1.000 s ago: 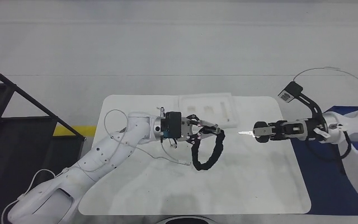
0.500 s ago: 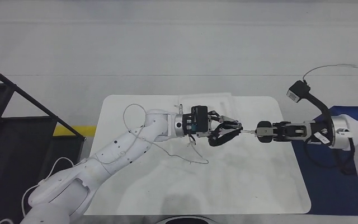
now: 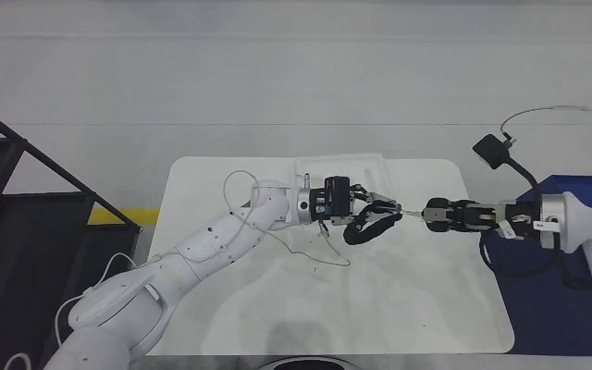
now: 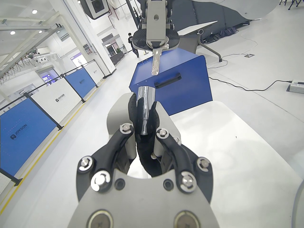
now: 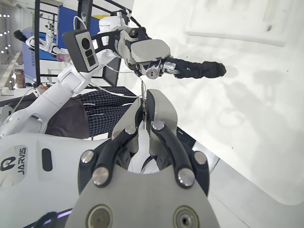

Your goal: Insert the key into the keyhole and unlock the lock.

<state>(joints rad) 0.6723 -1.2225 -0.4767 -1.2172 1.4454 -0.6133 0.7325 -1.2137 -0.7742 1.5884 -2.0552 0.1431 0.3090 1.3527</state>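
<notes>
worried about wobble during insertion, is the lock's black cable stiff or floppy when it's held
Probably semi-stiff: the cable juts out from the lock body without sagging. Likely little swing, since the left gripper clamps that chrome body itself.

Item count at the work station, by kind: one silver key (image 4: 156, 65); one cable lock (image 5: 187, 70) with one keyhole (image 5: 151, 73); two grippers, namely one left gripper (image 4: 143, 110) and one right gripper (image 5: 144, 106); one white table (image 3: 416, 305); one white foam tray (image 3: 356, 171); one blue box (image 4: 187, 84) with one black handle (image 4: 167, 81).
</notes>
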